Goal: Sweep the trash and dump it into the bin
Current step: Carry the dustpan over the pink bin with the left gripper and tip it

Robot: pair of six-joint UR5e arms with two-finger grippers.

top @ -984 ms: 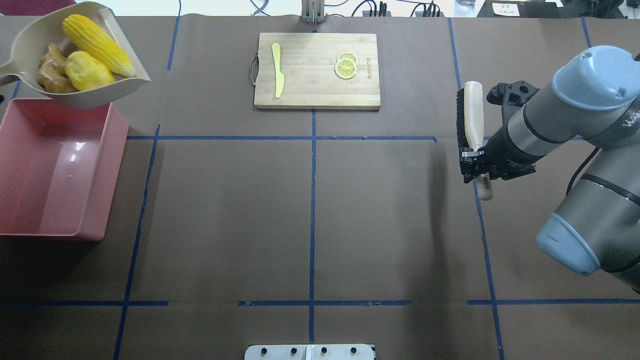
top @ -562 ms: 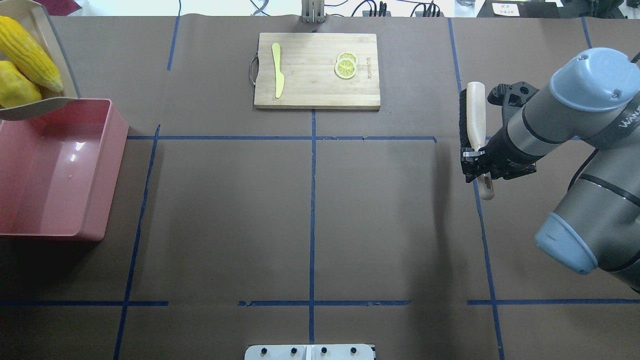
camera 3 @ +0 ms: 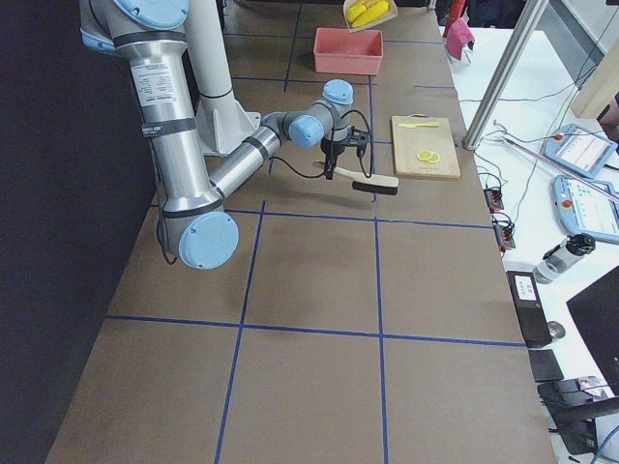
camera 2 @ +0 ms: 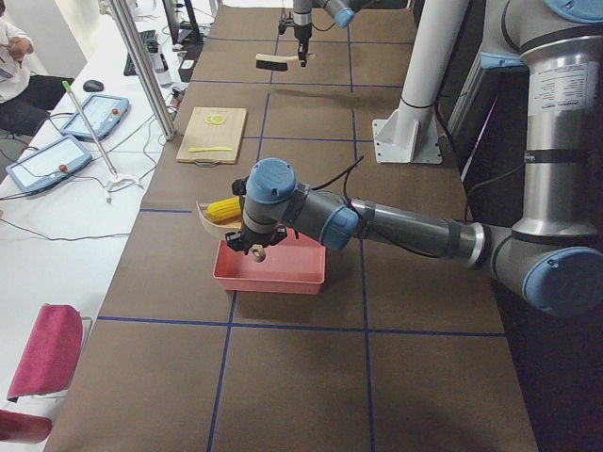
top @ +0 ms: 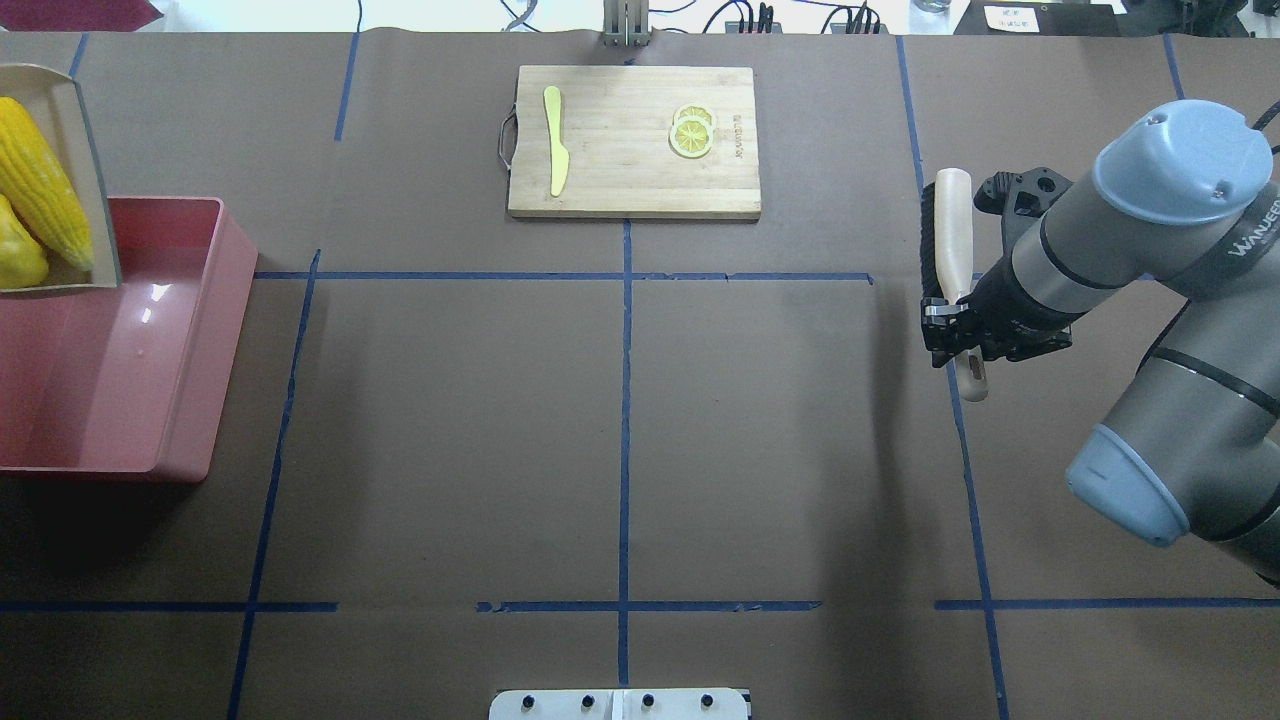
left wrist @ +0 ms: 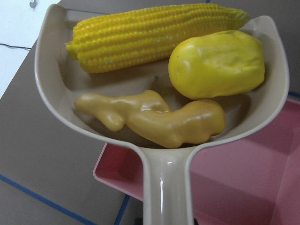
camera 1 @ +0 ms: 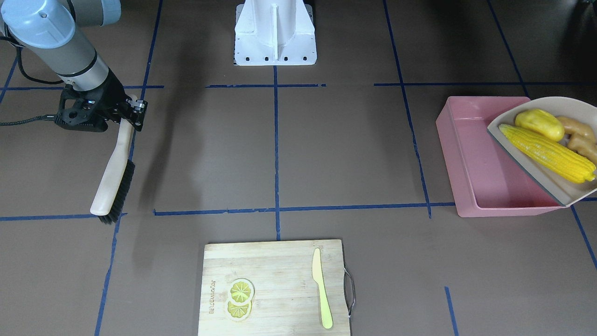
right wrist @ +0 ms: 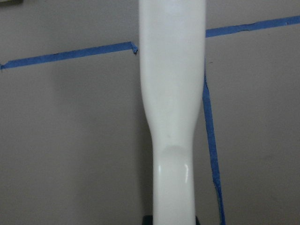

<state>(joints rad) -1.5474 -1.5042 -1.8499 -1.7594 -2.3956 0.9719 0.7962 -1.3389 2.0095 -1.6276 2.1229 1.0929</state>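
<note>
Three trash pieces noted from the front: corn cob (camera 1: 545,153), potato lump (camera 1: 539,124) and ginger root (camera 1: 577,138), all lying in the dustpan (camera 1: 559,189) held above the bin (camera 1: 485,172). Overhead, we find the right jaws pinching the brush (top: 950,220) handle over the counter (top: 620,400). Left side view: left jaws closed on the dustpan handle

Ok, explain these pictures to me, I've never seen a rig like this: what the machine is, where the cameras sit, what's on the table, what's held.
Two robot arms work at a brown table. Cameras look from above, from across the table, from each table end, and from each wrist. The left gripper holds a beige dustpan up at the pink bin's edge; the pan carries a corn cob, a yellow lump and a ginger root. The right gripper holds a brush. A cutting board carries lemon slices and a knife.
</note>
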